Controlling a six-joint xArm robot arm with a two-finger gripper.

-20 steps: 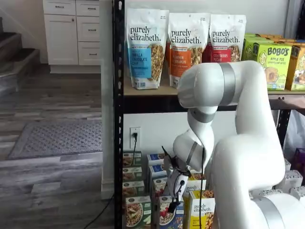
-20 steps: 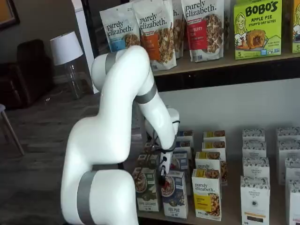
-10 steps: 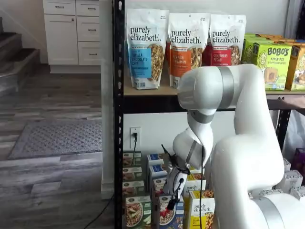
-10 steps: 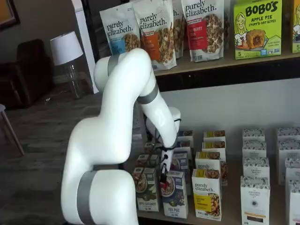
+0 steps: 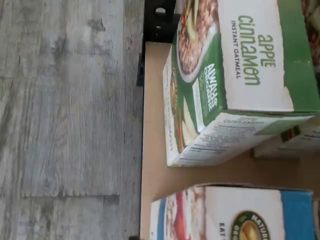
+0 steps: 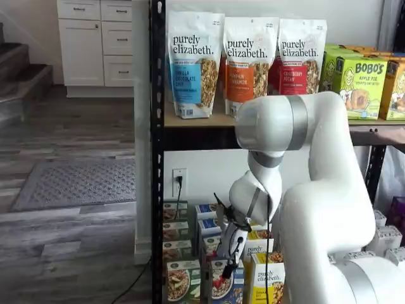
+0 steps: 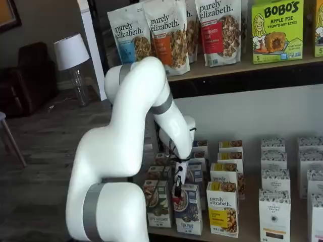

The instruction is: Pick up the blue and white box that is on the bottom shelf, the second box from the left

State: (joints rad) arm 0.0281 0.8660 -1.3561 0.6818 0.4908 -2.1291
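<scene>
Hand [image 7: 177,192] hangs right over the front blue and white box [image 7: 187,209], bottom shelf [image 7: 242,233], fingers side-on in both shelf views. Can't tell if they're spread or pressed together. Nothing visibly held.

Target sits directly below the hand, at the front edge of the shelf board. Green-and-white carton [image 7: 157,203] just beside it on the hand's outer side, yellow purely elizabeth carton [image 7: 222,208] just beside it on the other. More blue boxes queue behind it, deeper than the hand. Wrist view: apple cinnamon carton [image 5: 235,80] and the blue and white box [image 5: 230,212] are separated by a strip of bare board, so there is some finger room between them.

Handling, my read:
- Thin printed cardboard, probably light; weight is no issue.
- Walls will flex if squeezed hard. Glossy print, so could slip under a weak pinch.
- Tall and narrow on a small base, so it tips easily if bumped from above or the side.

Grip: across the two narrow side faces near the top band, where the folded flaps stiffen it. Fingers go down into the gaps either side. The yellow-side gap looks tighter; I'd watch that one.
</scene>
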